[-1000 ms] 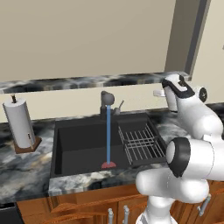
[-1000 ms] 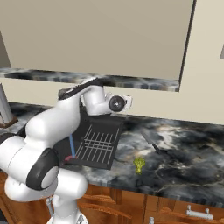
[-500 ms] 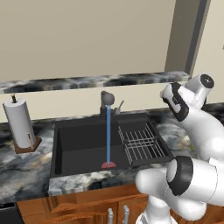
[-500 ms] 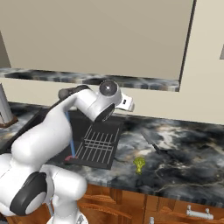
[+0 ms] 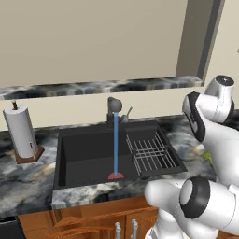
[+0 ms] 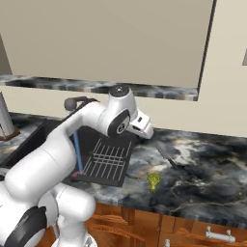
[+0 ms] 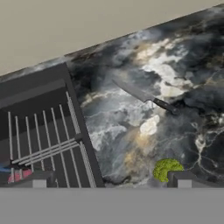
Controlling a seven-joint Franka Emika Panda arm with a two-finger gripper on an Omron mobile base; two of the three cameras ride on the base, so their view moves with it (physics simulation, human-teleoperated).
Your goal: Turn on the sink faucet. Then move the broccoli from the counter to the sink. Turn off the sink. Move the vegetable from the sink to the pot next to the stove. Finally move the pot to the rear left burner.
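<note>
Now water's running from the faucet (image 5: 114, 104) into the sink (image 5: 84, 151); tool (image 7: 111, 181) wide open, empty, above the tabletop (image 6: 202, 169) w/ broccoli (image 7: 166, 168) right of the sink.

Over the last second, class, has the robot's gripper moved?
Yes. In the right base view the gripper has swung right, away from the faucet and out over the counter, toward the broccoli.
</note>
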